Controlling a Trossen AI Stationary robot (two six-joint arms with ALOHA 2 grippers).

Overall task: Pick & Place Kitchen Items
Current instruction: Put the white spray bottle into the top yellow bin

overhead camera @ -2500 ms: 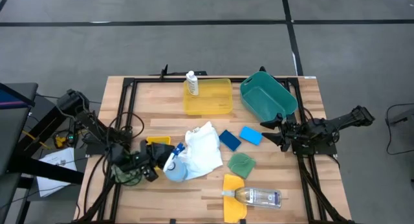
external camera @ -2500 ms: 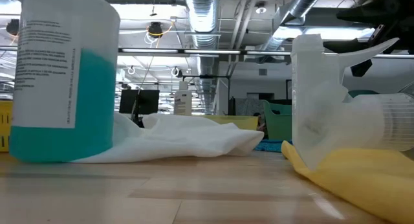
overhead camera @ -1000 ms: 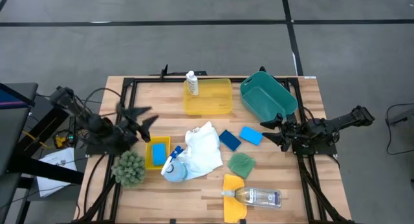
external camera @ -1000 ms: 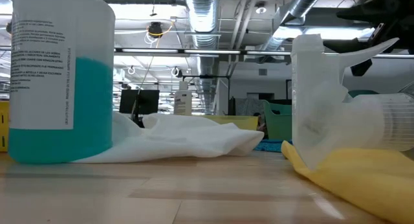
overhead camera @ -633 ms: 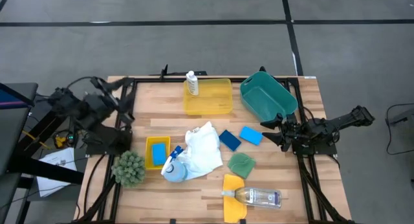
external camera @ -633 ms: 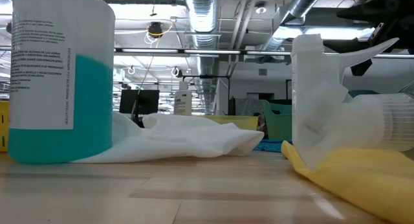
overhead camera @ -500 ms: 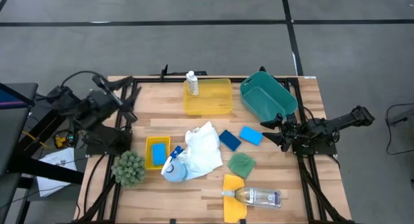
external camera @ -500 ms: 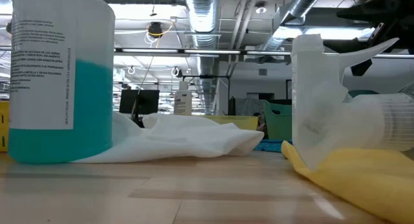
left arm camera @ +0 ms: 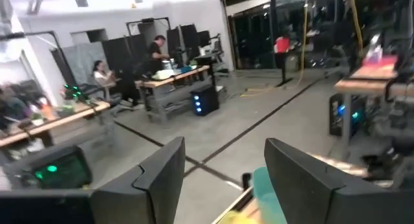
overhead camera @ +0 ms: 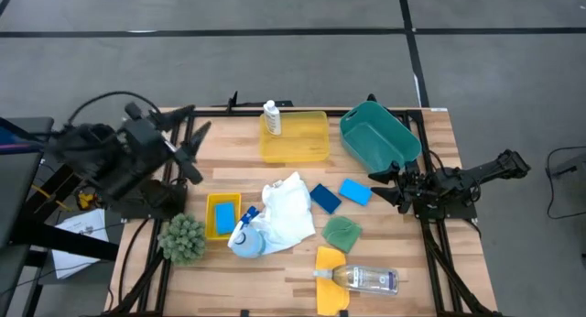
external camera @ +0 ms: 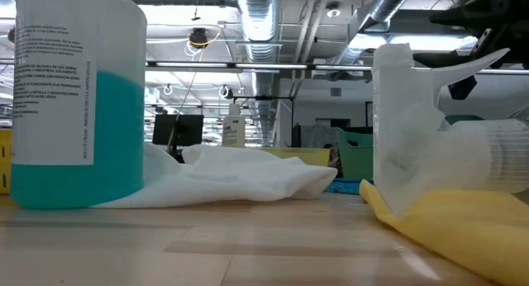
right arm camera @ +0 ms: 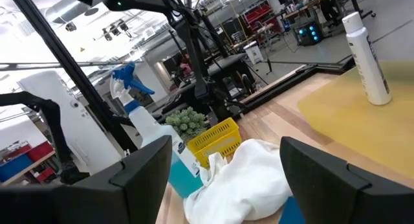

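The kitchen items lie scattered mid-bench: a blue-liquid spray bottle (overhead camera: 245,236) stands against a rumpled white cloth (overhead camera: 287,207), two blue sponges (overhead camera: 340,194) sit just beside it, a green cloth (overhead camera: 342,233) lies nearer the front, and a clear bottle (overhead camera: 364,279) rests on its side across a yellow cloth (overhead camera: 330,267); a white bottle (overhead camera: 271,117) stands upright in the large yellow tray (overhead camera: 309,150) at the back, next to the teal bin (overhead camera: 377,143). The left gripper (overhead camera: 187,150) hangs raised over the bench's left edge, its fingers (left arm camera: 152,179) parted and holding nothing; the right gripper (overhead camera: 382,185) waits low at the right, fingers (right arm camera: 147,167) also spread and empty, pointing toward the sponges. The likely trouble is the crowding: a reach for the spray bottle could drag the cloth under it or tip it, and the clear bottle looks ready to roll off its cloth if nudged. The low view is largely blocked by the two bottles; whether the small yellow tray (overhead camera: 210,204) holds a sponge or something else blue is hard to tell; a spiky green ball (overhead camera: 182,237) sits at the front left
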